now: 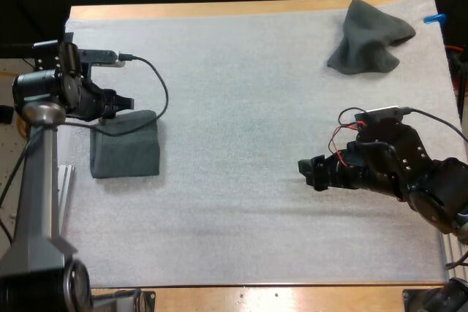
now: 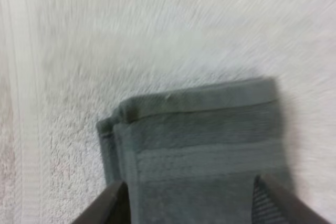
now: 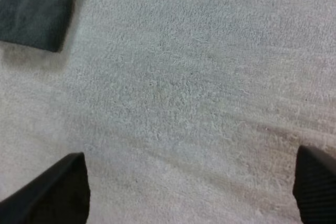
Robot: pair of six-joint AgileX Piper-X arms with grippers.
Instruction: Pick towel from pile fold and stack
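Note:
A folded dark grey-green towel lies flat at the left side of the white mat. My left gripper hovers over the towel's far edge. In the left wrist view its fingers stand apart over the folded towel, one near each side edge, open. A crumpled towel of the same colour sits in a heap at the far right of the mat. My right gripper is high over bare mat at the right, open, its fingers wide apart with nothing between them.
The folded towel lies well off from my right gripper across bare mat. The wooden table edge runs along the far side, and the mat's left edge is close to the folded towel.

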